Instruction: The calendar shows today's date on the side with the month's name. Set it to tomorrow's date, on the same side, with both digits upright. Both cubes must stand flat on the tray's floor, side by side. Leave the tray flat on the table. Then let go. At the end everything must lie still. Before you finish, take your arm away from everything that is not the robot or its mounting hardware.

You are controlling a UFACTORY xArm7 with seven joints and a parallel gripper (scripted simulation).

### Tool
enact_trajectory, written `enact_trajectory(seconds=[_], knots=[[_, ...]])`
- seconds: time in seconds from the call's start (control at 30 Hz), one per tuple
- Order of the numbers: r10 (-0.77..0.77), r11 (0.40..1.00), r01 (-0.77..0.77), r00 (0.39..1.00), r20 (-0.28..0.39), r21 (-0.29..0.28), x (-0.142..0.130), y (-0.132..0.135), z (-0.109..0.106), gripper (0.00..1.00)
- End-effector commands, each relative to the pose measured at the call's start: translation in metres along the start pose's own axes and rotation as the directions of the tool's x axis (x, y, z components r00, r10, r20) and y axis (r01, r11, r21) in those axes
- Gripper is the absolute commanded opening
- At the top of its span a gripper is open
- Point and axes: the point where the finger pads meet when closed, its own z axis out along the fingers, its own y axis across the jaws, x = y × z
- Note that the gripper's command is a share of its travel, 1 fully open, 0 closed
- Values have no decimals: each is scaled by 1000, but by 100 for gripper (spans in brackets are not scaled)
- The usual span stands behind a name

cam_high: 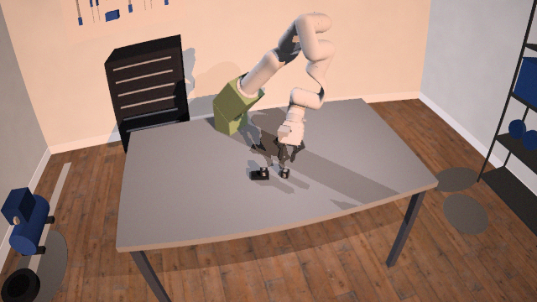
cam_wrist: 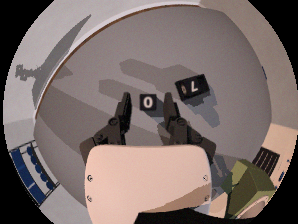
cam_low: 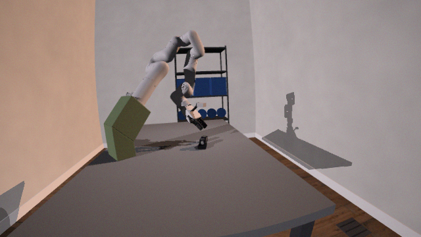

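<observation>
Top view. The white arm reaches from its green pedestal point(cam_high: 228, 110) down toward the middle of the grey table point(cam_high: 176, 210). The pincer point(cam_high: 287, 158) hangs above the table, just beyond two small dark objects: the tray point(cam_high: 257, 175) holding one cube point(cam_high: 263, 170), and, just to its right and apart from it, the loose cube point(cam_high: 284, 172) resting on the table surface.

Exterior view. The pincer point(cam_low: 201, 125) is tilted and stands clear above the calendar pieces point(cam_low: 202, 142), not touching them; the two pieces overlap here and cannot be told apart. A shelf rack point(cam_low: 226, 82) stands against the far wall.

Wrist view. The two dark fingers stand about half open with nothing between them. Seen through the gap, the loose cube point(cam_wrist: 148, 102) shows a white "0". The tray point(cam_wrist: 190, 87) lies further to the right, its cube showing a white "7".
</observation>
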Motion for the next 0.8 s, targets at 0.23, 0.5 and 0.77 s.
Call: enact_trajectory(seconds=[0.23,0.5,0.77], knots=[[-4,1000,4,981,-193,0,-4,1,-2,49],[-4,1000,4,981,-193,0,-4,1,-2,49],[-4,1000,4,981,-193,0,-4,1,-1,49]])
